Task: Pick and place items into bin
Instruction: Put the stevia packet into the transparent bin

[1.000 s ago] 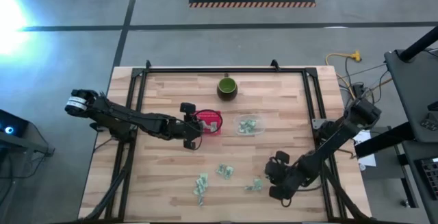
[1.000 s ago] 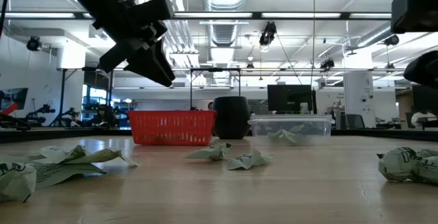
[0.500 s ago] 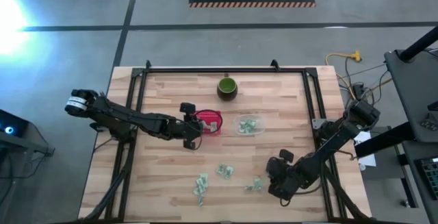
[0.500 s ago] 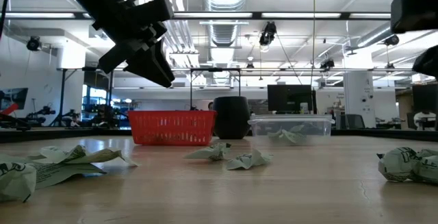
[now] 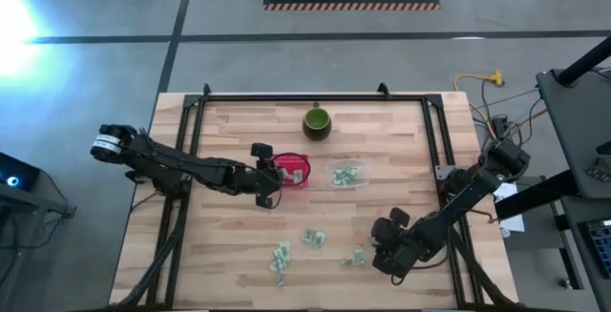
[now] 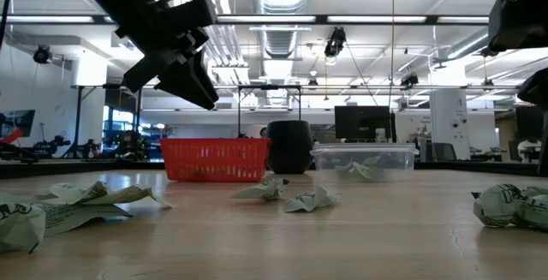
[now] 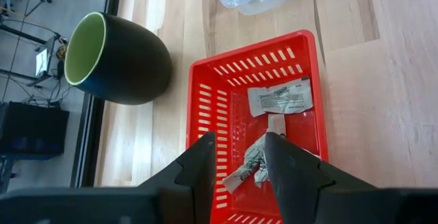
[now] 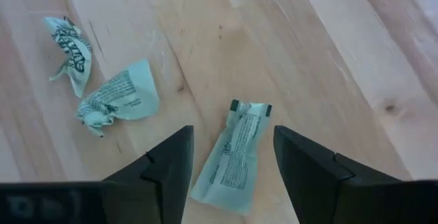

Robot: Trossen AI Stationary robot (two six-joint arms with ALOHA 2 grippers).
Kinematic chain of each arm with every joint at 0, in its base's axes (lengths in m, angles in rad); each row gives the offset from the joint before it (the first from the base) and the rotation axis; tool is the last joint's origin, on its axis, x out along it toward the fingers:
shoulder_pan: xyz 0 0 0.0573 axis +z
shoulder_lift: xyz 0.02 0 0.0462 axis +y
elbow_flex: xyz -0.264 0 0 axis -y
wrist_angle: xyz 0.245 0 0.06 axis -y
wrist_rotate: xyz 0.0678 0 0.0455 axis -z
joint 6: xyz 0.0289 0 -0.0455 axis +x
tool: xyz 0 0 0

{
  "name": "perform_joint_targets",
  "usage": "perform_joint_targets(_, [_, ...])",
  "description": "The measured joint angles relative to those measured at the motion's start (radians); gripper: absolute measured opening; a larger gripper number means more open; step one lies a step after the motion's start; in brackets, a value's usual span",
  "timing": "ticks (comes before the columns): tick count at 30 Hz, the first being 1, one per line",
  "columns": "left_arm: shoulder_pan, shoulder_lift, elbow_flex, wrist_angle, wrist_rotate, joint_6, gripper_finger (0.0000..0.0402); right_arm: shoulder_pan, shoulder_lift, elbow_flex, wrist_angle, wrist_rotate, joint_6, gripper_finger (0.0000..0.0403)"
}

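My right tool hangs over the near right part of the counter, its fingers spread to either side of one flat green-and-white packet lying on the wood. The packet's long axis runs nearly in line with the tool's reach, its dark-edged end pointing away from the wrist, so the fingers face its two long edges. I judge it light, thin and crinkly: it should fold rather than resist, and the midpoint of the long edges looks the safest place to pinch. Two crumpled packets lie near it. My left tool hovers over the red basket, fingers parted and empty; several packets already lie inside. More packets are scattered along the counter's near side, and others sit in a clear tub beside the basket. A dark green cup stands farther back.
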Motion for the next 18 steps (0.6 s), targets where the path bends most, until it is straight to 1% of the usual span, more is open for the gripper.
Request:
perform_joint_targets(3, [0.0, 0.0, 0.0, 0.0, 0.0, 0.0, 0.0109, 0.001, 0.013, -0.011, 0.022, -0.002, 0.0, 0.0192])
perform_joint_targets(6, [0.0, 0.0, 0.0, -0.002, 0.0, -0.006, 0.0109, 0.0, 0.045, -0.013, 0.029, -0.038, 0.0, 0.0192])
perform_joint_targets(10, [0.001, 0.0, 0.0, -0.002, 0.0, -0.022, 0.0109, 0.001, 0.076, -0.009, 0.029, -0.047, -0.002, 0.0192])
perform_joint_targets(15, [0.001, 0.0, 0.0, -0.003, 0.0, -0.022, 0.0109, 0.0, 0.076, -0.009, 0.027, -0.053, -0.005, 0.0191])
perform_joint_targets(18, [0.001, 0.0, 0.0, -0.003, 0.0, -0.022, 0.0109, 0.001, 0.067, -0.009, 0.016, -0.044, -0.011, 0.0182])
